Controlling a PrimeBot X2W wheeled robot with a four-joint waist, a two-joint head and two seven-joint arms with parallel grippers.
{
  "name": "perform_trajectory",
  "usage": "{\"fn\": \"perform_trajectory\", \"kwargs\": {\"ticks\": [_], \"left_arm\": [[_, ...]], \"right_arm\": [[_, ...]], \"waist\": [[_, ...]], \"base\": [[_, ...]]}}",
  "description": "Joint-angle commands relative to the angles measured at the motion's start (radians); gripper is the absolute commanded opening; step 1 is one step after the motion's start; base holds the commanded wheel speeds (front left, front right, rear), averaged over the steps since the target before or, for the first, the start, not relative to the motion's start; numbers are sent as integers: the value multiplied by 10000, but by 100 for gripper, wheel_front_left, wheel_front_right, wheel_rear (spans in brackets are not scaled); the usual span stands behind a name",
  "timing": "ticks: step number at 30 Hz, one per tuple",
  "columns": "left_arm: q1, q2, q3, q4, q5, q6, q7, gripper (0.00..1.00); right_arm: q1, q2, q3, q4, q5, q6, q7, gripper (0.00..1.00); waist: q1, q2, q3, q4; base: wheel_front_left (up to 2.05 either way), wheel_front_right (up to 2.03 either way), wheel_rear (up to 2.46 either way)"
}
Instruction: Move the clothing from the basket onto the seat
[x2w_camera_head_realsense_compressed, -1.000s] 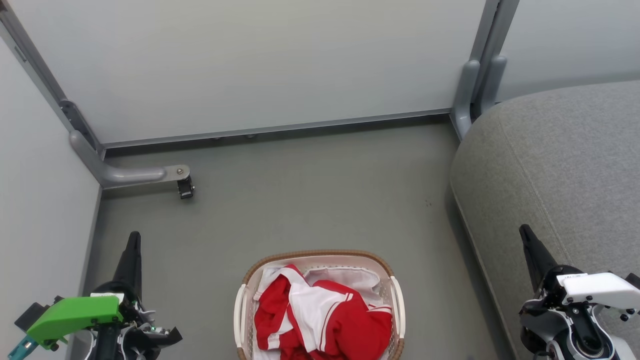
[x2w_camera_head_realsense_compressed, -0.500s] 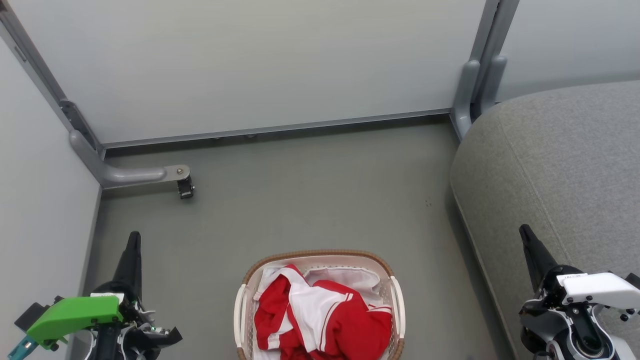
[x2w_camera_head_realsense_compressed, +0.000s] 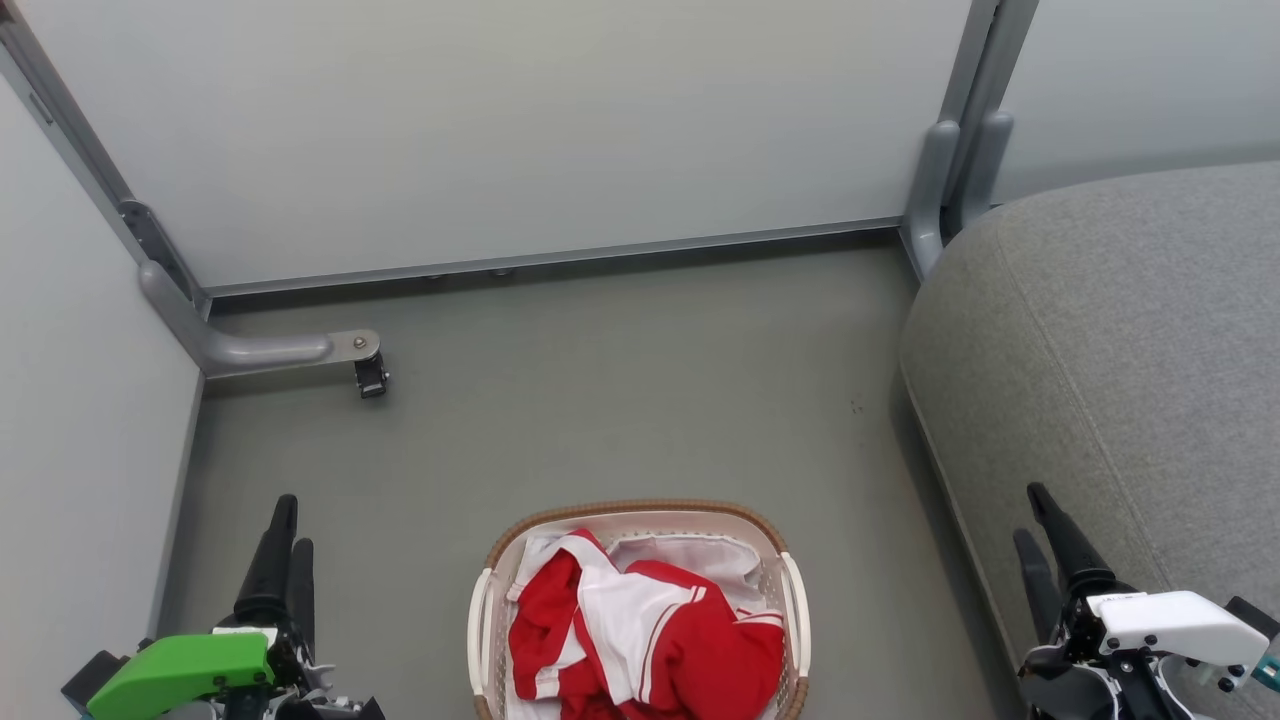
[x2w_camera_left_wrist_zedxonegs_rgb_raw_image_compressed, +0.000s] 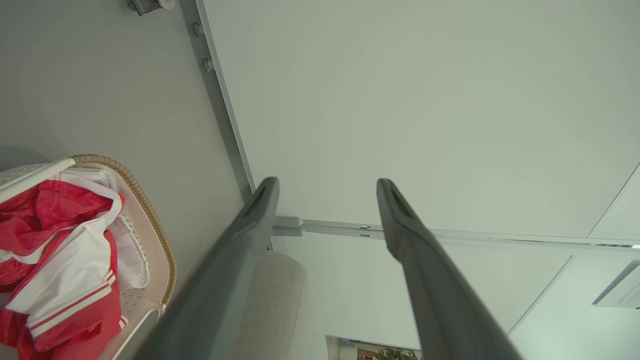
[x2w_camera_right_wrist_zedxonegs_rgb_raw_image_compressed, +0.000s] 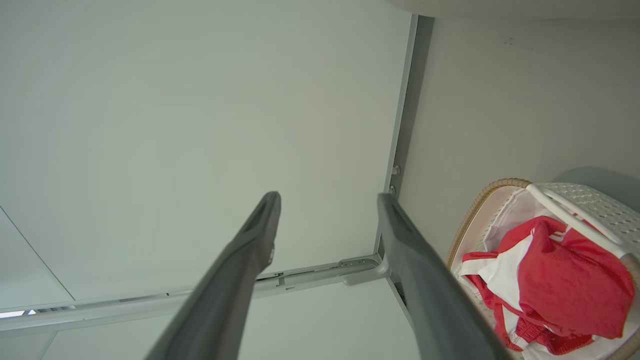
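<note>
Clothing (x2w_camera_head_realsense_compressed: 650, 640) lies bunched in the basket (x2w_camera_head_realsense_compressed: 640, 508); our left end effector (x2w_camera_head_realsense_compressed: 295, 522) and right end effector (x2w_camera_head_realsense_compressed: 1028, 512) are released; we might snag the liner (x2w_camera_head_realsense_compressed: 690, 555) too.

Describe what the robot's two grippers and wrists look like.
The left gripper and right gripper each have two long, dark, matte fingers that taper to narrow tips. The left wrist carries an angular green cover. The right wrist carries a white cover dotted with small dark screws.
</note>
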Motion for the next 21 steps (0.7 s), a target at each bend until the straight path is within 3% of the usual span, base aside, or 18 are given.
{"fn": "perform_trajectory", "kwargs": {"ticks": [1,12,21], "left_arm": [[-83,25,-113,-268,163,6,-123,100],[66,40,-401,-628,902,146,-625,100],[162,52,-570,-1022,2068,424,-1000,100]], "right_arm": [[-100,-65,74,-198,-129,0,-143,100],[-40,-88,143,-263,-887,1,-646,100],[-37,-106,-37,-435,-2434,1,-1023,100]], "waist": [[0,-1,1,1],[0,-1,7,6],[0,-1,33,17]], "base": [[0,0,0],[0,0,0],[0,0,0]]}}
